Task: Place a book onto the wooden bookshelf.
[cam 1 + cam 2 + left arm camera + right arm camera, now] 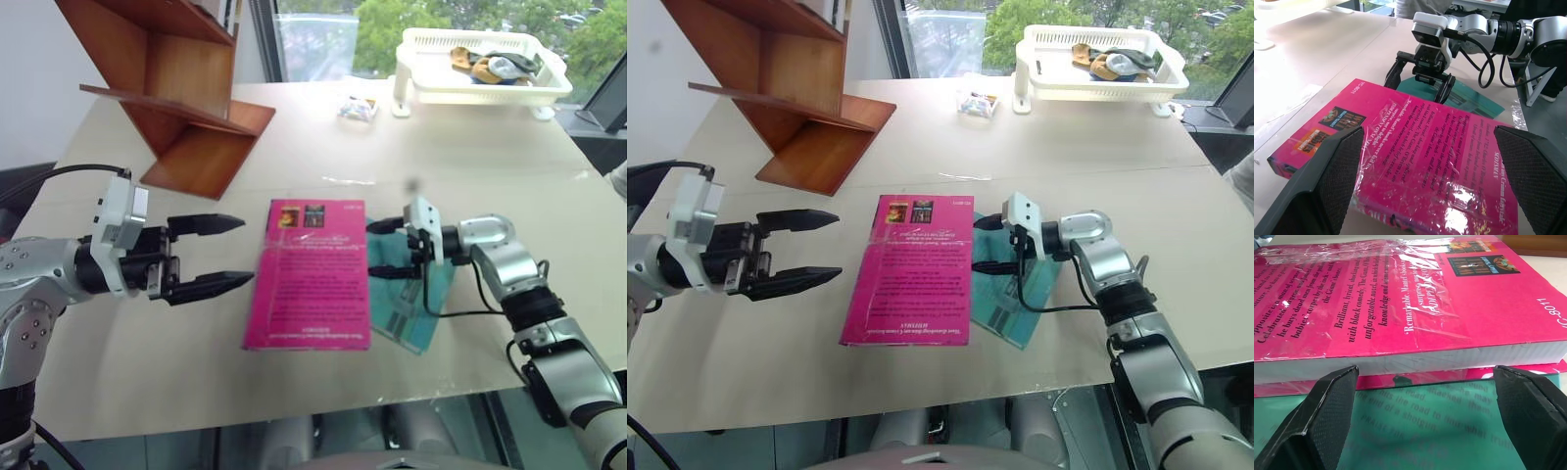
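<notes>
The book (pixel 310 275), a thick magenta-pink paperback, is laid flat near the front edge of the table (pixel 441 147), its glossy cover up and two small dark pictures at its far end. Its right edge is overlapped onto a thinner teal book (pixel 416 318) lying beneath it. The left gripper (pixel 227 253) is held just left of the book, well above it and pointed toward it, with both black fingers spread wide and nothing between them. The right gripper (pixel 377 249) is positioned at the book's right edge, over the teal book, its fingers parted and aimed at the page block; nothing is gripped. Farther back on the left, the wooden bookshelf (pixel 181 93) is set. At the far right, a white basket tray (pixel 470 83) is seen.
</notes>
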{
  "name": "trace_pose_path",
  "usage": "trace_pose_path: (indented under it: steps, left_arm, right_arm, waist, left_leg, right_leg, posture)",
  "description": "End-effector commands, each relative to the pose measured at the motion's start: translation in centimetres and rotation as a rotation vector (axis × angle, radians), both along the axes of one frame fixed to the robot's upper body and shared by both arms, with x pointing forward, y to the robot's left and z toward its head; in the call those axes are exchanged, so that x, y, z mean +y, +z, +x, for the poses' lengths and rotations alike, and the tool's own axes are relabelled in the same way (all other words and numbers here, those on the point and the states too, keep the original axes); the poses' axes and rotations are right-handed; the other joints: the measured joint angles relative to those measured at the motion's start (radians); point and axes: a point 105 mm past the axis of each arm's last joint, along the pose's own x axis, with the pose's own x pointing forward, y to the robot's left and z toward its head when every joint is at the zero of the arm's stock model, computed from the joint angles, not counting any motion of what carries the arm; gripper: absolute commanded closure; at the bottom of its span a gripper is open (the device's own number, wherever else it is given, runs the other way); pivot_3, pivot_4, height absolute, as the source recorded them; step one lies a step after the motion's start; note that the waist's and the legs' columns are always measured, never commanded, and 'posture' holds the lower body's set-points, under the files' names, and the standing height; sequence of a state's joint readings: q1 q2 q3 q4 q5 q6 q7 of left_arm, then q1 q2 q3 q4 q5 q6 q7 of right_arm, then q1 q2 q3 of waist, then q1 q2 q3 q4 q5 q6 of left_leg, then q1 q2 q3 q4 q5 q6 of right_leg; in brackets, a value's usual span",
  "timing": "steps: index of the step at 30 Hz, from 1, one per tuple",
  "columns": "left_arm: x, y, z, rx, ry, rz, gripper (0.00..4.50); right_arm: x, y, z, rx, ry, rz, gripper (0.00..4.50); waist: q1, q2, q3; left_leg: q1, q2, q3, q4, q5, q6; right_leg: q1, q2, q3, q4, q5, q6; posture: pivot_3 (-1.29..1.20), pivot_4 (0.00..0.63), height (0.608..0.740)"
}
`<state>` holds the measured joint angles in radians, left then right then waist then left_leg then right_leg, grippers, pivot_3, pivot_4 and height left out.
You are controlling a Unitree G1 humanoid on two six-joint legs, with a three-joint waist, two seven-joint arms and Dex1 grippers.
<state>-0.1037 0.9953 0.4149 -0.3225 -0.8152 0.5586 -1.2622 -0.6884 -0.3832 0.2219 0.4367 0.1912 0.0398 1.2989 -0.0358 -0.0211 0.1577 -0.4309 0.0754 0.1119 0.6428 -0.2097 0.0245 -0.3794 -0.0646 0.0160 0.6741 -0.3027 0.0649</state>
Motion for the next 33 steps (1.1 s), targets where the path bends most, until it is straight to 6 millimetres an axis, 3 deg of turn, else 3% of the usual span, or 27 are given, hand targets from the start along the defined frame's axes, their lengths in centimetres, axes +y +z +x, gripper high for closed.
trace_pose_path:
  steps: [1, 5, 9, 14, 20, 24, 30, 33]
  left_arm:
    - [-0.1, 0.4, -0.2, -0.033, -0.005, 0.008, 0.03]
    - [0.5, -0.2, 0.1, 0.000, 0.029, -0.001, 0.03]
    - [2.2, -1.1, 1.4, 0.107, 0.135, -0.025, 0.03]
    - [3.2, -3.6, 2.2, 0.245, 0.211, -0.080, 0.03]
    - [2.3, -6.7, 2.8, 0.470, 0.207, -0.209, 0.03]
    - [1.9, -9.6, 3.2, 0.671, 0.238, -0.206, 0.03]
    - [0.3, -9.1, 4.2, 0.832, 0.155, -0.384, 0.03]
    - [-0.1, -8.7, 4.8, 0.885, 0.140, -0.424, 0.03]
  right_arm:
    - [-0.9, 1.7, 0.3, -0.071, -0.012, 0.009, 0.00]
    - [-3.6, 2.0, -0.1, -0.080, -0.062, -0.014, 0.00]
    - [-6.8, 2.5, -1.4, -0.092, -0.116, -0.033, 0.00]
    - [-10.6, 3.9, -4.9, -0.092, -0.191, -0.030, 0.00]
    - [-14.2, 6.5, -8.4, -0.116, -0.298, -0.020, 0.00]
    - [-14.8, 9.0, -11.0, -0.061, -0.301, 0.026, 0.00]
    - [-14.9, 10.9, -14.0, 0.047, -0.304, 0.114, 0.00]
    - [-15.1, 10.9, -14.4, 0.051, -0.329, 0.124, 0.00]
  waist:
    - [0.000, 0.000, 0.000]
    - [0.006, 0.000, 0.000]
    - [0.014, 0.000, 0.000]
    - [0.023, 0.000, 0.000]
    - [0.026, 0.000, 0.000]
    - [0.025, 0.000, 0.000]
    - [0.027, -0.003, -0.001]
    - [0.028, -0.003, -0.001]
  left_leg:
    - [0.000, 0.000, 0.000, 0.000, 0.000, 0.000]
    - [0.000, 0.000, 0.000, 0.000, 0.000, 0.000]
    - [0.000, 0.000, 0.000, 0.000, 0.000, 0.000]
    - [0.000, 0.000, 0.000, 0.000, 0.000, 0.000]
    - [0.000, 0.000, -0.001, 0.001, -0.003, 0.004]
    - [0.000, 0.000, -0.003, 0.002, -0.003, 0.005]
    - [0.000, 0.000, -0.010, 0.004, -0.003, 0.005]
    - [-0.001, -0.001, -0.011, 0.005, -0.003, 0.005]
  right_leg:
    - [0.000, 0.000, 0.000, 0.000, 0.000, 0.000]
    - [0.000, 0.000, 0.000, 0.000, 0.000, 0.000]
    - [0.000, 0.000, 0.000, 0.000, 0.000, 0.000]
    - [0.000, 0.000, 0.000, 0.000, 0.000, 0.000]
    - [0.001, 0.000, 0.000, 0.001, 0.000, 0.000]
    - [0.001, 0.000, -0.001, 0.003, 0.000, 0.000]
    - [0.002, 0.000, -0.002, 0.004, 0.000, 0.000]
    - [0.002, 0.000, -0.003, 0.004, 0.000, 0.000]
  posture:
    - [0.00, 0.150, 0.740]
    - [0.00, 0.150, 0.740]
    - [0.00, 0.150, 0.740]
    - [0.00, 0.150, 0.740]
    - [0.00, 0.150, 0.740]
    - [0.00, 0.150, 0.740]
    - [0.00, 0.150, 0.740]
    - [0.00, 0.150, 0.740]
